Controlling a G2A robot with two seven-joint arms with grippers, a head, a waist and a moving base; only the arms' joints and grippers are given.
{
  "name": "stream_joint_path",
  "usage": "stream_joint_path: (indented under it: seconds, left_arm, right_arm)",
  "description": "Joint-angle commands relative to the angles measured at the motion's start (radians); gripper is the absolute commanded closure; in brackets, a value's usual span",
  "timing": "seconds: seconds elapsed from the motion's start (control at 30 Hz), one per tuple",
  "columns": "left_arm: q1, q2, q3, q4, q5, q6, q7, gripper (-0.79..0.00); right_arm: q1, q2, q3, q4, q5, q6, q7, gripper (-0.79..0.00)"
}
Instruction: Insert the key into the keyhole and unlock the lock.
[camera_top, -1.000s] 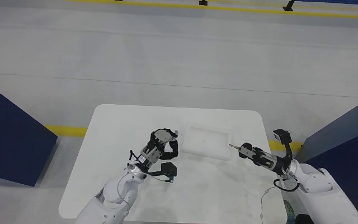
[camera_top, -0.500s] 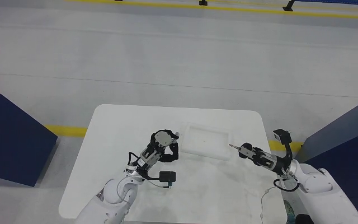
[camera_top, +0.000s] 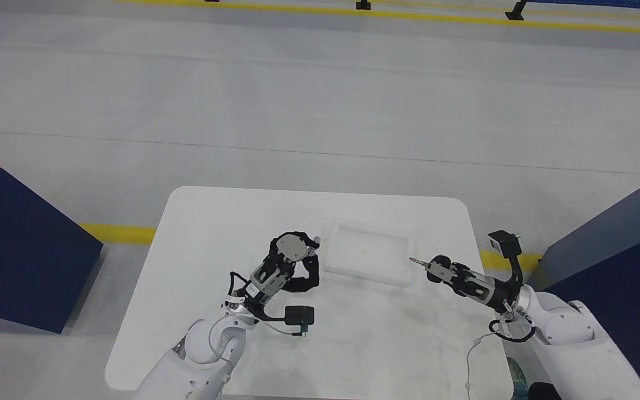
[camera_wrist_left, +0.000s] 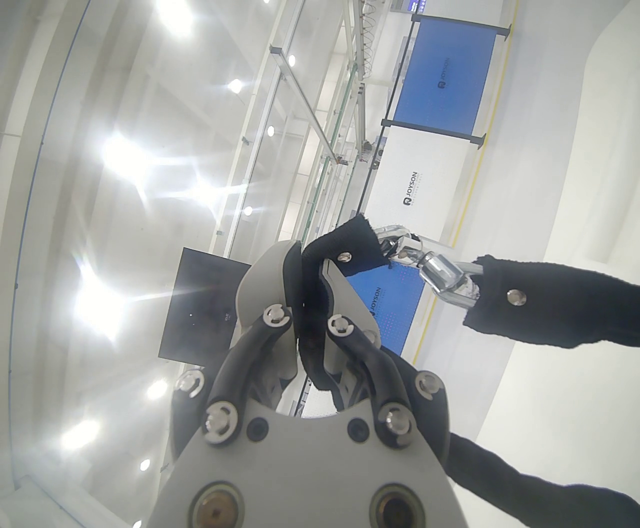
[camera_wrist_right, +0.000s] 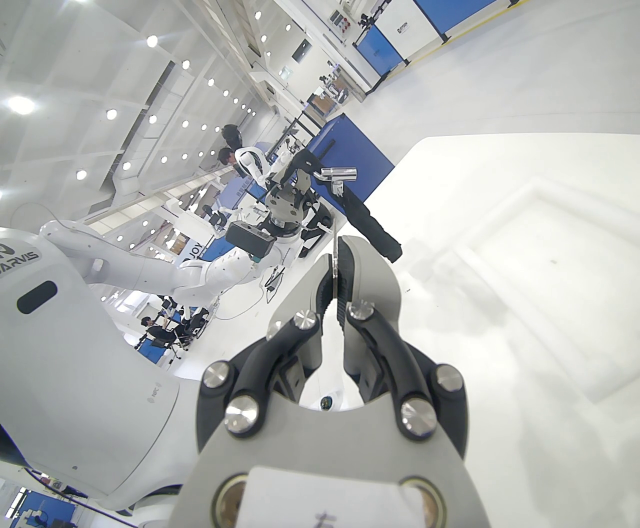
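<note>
My left gripper (camera_top: 293, 246) is held above the table's middle, shut on the black sleeved cable (camera_wrist_left: 550, 310) of the lock (camera_wrist_left: 445, 280), whose chrome body sticks out just beyond the fingers. From the right wrist view the lock (camera_wrist_right: 340, 173) sits level at the far gripper, with its cable (camera_wrist_right: 370, 225) hanging down. My right gripper (camera_top: 435, 266) hovers at the table's right side, shut on the key (camera_top: 418, 263), which points left toward the lock. The key (camera_wrist_right: 333, 252) appears as a thin metal edge between the pads.
A shallow white tray (camera_top: 372, 250) lies on the white table (camera_top: 200, 250) between the two grippers, nearer the far edge. Blue partitions stand off both table sides. Bare tabletop stretches in front of the tray.
The left wrist turned during the first half second, swinging its camera box toward the table's near edge; the lock stayed gripped. The right arm and key kept still.
</note>
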Motion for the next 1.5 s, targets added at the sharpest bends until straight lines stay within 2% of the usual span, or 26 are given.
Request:
stream_joint_path:
  seconds: [0.0, 0.87, 0.9, 0.93, 1.17, 1.47]
  left_arm:
    - [0.0, 0.0, 0.0, 0.0, 0.0, 0.0, 0.0, 0.0]
    - [0.0, 0.0, 0.0, 0.0, 0.0, 0.0, 0.0, 0.0]
    - [0.0, 0.0, 0.0, 0.0, 0.0, 0.0, 0.0, -0.745]
    - [0.0, 0.0, 0.0, 0.0, 0.0, 0.0, 0.0, 0.0]
    - [0.013, -0.003, 0.003, -0.011, -0.071, -0.03, 0.058, 0.0]
    - [-0.011, -0.011, 0.02, 0.023, -0.204, 0.031, 0.31, 0.0]
  right_arm:
    - [0.0, 0.0, 0.0, 0.0, 0.0, 0.0, 0.0, 0.0]
    - [0.0, 0.0, 0.0, 0.0, 0.0, 0.0, 0.0, 0.0]
    - [0.0, 0.0, 0.0, 0.0, 0.0, 0.0, 0.0, 0.0]
    - [0.0, 0.0, 0.0, 0.0, 0.0, 0.0, 0.0, 0.0]
    - [0.0, 0.0, 0.0, 0.0, 0.0, 0.0, 0.0, 0.0]
    - [0.0, 0.0, 0.0, 0.0, 0.0, 0.0, 0.0, 0.0]
